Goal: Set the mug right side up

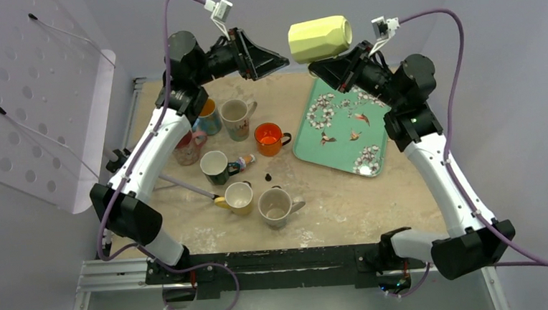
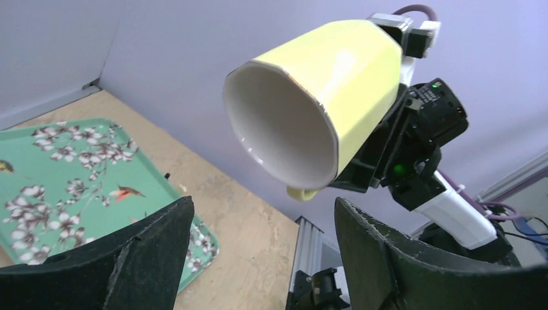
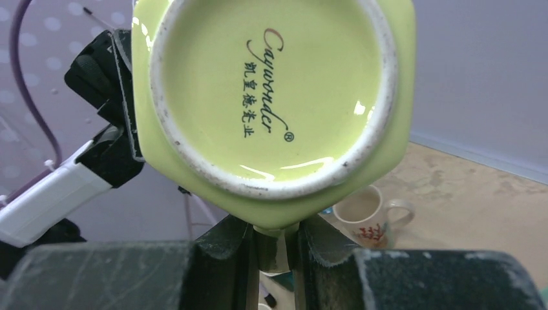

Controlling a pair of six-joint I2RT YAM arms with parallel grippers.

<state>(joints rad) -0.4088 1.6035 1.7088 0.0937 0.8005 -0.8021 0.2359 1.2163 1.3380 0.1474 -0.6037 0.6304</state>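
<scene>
The right gripper (image 3: 273,244) clamps the yellow mug (image 1: 319,38) — apparently by its handle — aloft and sideways. The left gripper (image 2: 263,210) faces its mouth, jaws apart.

The right pincer (image 1: 334,63) holds the yellow mug (image 1: 319,38) on its side, raised above the floral tray's (image 1: 312,147) far end.

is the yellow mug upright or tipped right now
Tipped on its side: the yellow mug hangs midair in the right gripper, mouth facing the left arm.

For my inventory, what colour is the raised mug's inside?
The mug is white inside; clearest in the left wrist view.
</scene>
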